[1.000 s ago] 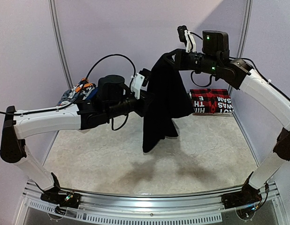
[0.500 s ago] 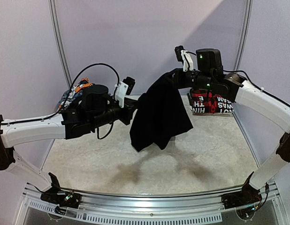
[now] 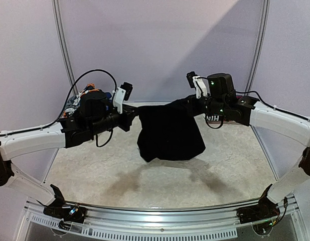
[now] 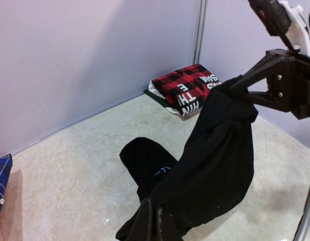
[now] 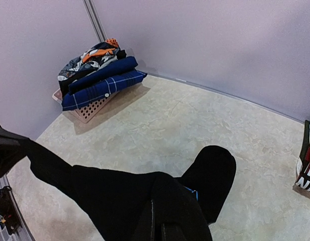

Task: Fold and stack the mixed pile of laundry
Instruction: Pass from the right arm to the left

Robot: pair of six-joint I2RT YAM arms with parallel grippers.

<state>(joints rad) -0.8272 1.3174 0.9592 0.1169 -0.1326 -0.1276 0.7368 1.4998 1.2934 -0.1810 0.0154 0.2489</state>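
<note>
Top external view showed the limp, light black garment (image 3: pixel 169 133) sagging between and below the left end effector (image 3: pixel 136 114) and right end effector (image 3: pixel 191 105), both pinching its top edge, where corners seemed the surest hold.

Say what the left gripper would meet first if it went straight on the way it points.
The black garment that the left gripper is shut on: it hangs directly ahead. Past the cloth, probably the table, though depth is unclear.
</note>
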